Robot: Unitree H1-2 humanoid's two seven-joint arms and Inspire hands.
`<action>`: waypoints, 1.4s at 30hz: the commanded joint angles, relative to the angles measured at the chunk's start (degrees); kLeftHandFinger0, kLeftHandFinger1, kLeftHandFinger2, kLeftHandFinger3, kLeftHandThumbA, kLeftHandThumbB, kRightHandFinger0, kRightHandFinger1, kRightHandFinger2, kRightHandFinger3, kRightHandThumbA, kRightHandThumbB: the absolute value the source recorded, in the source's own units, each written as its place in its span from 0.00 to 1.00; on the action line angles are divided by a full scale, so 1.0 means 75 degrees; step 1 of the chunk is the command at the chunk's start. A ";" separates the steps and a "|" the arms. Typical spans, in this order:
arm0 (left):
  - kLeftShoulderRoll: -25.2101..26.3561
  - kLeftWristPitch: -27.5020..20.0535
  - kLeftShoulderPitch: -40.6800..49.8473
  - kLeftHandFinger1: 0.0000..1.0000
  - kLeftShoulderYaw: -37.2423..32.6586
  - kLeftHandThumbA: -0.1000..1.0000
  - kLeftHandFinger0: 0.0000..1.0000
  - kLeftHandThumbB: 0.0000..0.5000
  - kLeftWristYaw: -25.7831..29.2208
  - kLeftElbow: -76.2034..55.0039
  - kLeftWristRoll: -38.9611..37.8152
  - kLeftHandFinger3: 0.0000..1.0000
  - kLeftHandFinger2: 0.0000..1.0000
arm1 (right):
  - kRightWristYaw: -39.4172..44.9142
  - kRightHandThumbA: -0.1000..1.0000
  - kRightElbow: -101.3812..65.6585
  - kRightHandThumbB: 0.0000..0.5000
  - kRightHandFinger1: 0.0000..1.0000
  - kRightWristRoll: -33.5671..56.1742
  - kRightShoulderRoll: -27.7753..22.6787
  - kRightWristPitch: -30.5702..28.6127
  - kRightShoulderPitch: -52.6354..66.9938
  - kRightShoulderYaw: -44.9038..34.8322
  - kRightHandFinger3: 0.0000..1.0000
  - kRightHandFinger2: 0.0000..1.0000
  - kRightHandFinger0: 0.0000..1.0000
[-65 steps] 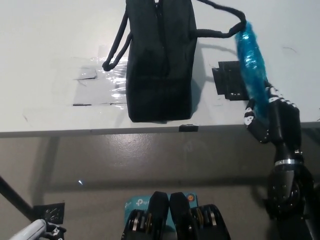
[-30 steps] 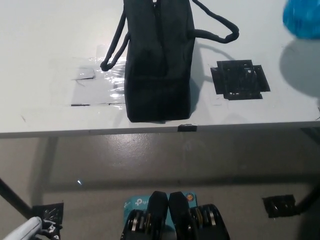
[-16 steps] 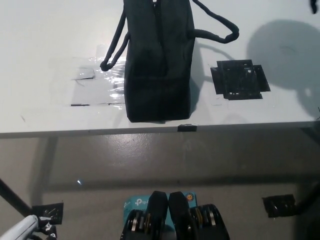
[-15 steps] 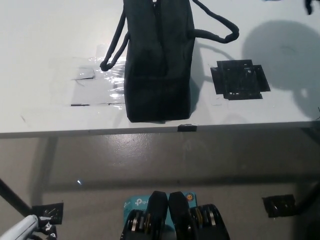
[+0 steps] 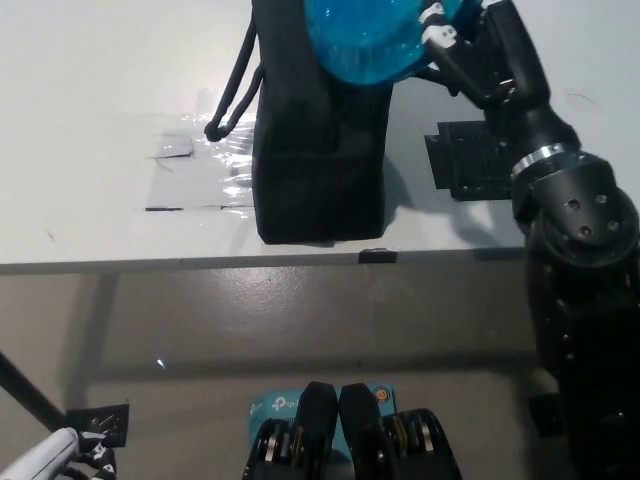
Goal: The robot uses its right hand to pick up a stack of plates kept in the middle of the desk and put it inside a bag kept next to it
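The translucent blue stack of plates (image 5: 368, 40), absent half a second ago, is now held by the black right hand (image 5: 452, 38) over the upright black fabric bag (image 5: 318, 150), so insertion appears imminent.

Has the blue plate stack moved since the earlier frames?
Yes. The blue plate stack, held by the right hand, went from right of the black tape patch leftward, over the black bag.

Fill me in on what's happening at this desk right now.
The robot's black right hand holds a stack of blue plates over the top of the black bag, which stands upright near the front edge of the white desk. The plates are not clearly inside yet. The white left hand rests low at the lower left, below the desk.
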 commanded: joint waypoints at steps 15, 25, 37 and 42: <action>0.0063 0.0129 -0.0222 0.78 0.0003 0.00 0.75 0.00 -0.0053 -0.0219 0.0128 0.92 0.83 | -0.0236 0.00 0.0210 0.62 0.00 -0.1222 -0.0240 -0.0475 0.0025 0.0491 0.00 0.00 0.00; 0.0038 0.0129 -0.0300 0.77 0.0005 0.00 0.74 0.00 -0.0087 -0.0134 0.0075 0.88 0.82 | -0.0538 0.00 0.0713 0.61 0.00 -0.1215 0.0950 -0.0554 0.0577 0.0706 0.00 0.00 0.00; 0.0022 0.0129 -0.0403 0.77 -0.0166 0.00 0.73 0.00 -0.0130 -0.0100 0.0212 0.89 0.81 | -0.1131 0.00 0.2059 0.45 0.00 -0.1774 0.1631 -0.1289 0.0551 0.1059 0.00 0.00 0.00; 0.0102 0.0129 -0.0371 0.76 -0.0291 0.00 0.73 0.00 -0.0056 -0.0114 0.0182 0.90 0.81 | -0.0936 0.00 0.2390 0.60 0.00 -0.2487 0.0966 -0.1435 0.0495 0.1665 0.00 0.00 0.00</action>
